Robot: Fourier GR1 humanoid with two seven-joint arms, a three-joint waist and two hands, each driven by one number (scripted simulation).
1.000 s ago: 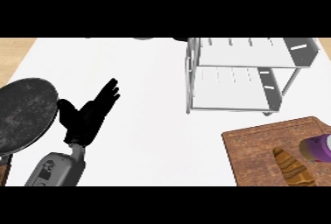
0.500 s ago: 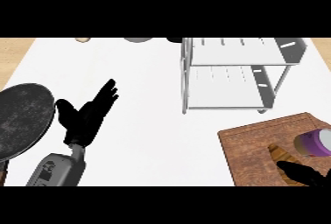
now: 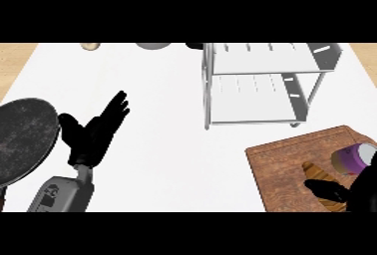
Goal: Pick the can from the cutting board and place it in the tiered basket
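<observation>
Right hand [image 3: 359,195]: near right corner, over the near edge of the board [image 3: 283,162]. Thumb spread left, apart from the fingers, which run up the right edge; nothing held.

Can [image 3: 352,158]: purple, on the right part of the board, just far of the hand and partly behind its fingers. I cannot tell if they touch.

Bread [image 3: 316,172]: just left of the can, beside the thumb.

Step, as judged: closing on the can. Advice:
- Bring the thumb in on the can's left side, between can and bread, so the bread is not nudged.
- Curl round the can's wall, not its top.
- Lift straight off before swinging far-left to the basket [image 3: 254,89], which stands apart from the board.

Left hand [image 3: 92,137]: open, resting at left by the pan [image 3: 22,139].
</observation>
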